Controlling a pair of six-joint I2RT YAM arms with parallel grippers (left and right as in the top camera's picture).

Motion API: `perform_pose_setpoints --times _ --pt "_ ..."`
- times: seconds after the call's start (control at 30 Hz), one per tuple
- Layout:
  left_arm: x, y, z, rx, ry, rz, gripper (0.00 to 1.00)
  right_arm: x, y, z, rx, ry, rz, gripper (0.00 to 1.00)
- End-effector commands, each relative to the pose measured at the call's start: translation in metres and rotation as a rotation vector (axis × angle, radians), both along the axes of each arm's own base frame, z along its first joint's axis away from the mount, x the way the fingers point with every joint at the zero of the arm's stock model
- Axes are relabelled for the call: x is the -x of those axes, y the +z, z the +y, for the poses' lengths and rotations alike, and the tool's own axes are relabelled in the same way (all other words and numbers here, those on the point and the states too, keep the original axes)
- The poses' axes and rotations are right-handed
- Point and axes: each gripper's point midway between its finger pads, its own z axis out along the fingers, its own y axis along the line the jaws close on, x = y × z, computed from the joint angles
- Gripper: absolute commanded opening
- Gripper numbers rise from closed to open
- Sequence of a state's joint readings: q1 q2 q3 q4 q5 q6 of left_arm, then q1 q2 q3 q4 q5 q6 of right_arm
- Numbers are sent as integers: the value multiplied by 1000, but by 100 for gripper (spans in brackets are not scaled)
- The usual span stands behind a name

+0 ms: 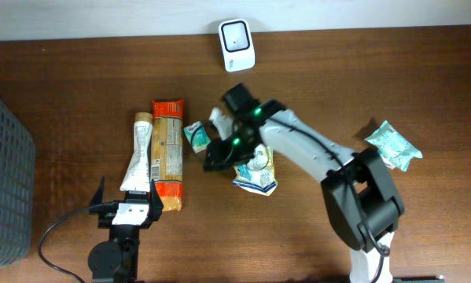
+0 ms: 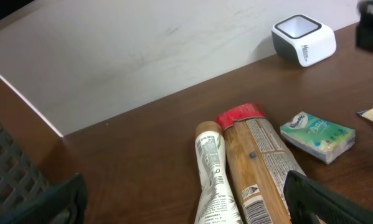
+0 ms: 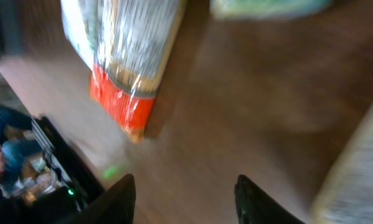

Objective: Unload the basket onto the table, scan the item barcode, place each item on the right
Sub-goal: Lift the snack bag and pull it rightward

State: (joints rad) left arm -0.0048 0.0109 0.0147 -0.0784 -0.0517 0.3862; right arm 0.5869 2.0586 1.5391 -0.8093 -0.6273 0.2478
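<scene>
Jaws of right gripper [image 3: 186,202] apart, empty, above counter [image 3: 236,112] near orange packet [image 3: 130,68]; left gripper [image 2: 189,205] wide open.

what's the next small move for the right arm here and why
Probably ease the right claw over the crumpled white-and-blue packet and lower onto it. Its jaws stand apart with only bare table between them, so nothing is held, and the scanner at the far edge has no item in front of it. The wrist view is blurred, so the alignment is uncertain.
</scene>
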Motion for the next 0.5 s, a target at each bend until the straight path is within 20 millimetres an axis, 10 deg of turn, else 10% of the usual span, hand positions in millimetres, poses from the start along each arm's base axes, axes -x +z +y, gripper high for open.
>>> perform_pose_setpoints --times 0.0,0.27,0.47 --pt "0 -2 1 -12 1 2 99 10 -31 -18 221 -71 -3 56" --pt "0 -2 1 -12 1 2 99 3 -46 -91 488 -164 24 60" --pt "0 -2 1 -12 1 2 99 -44 -33 -147 443 -248 1 61"
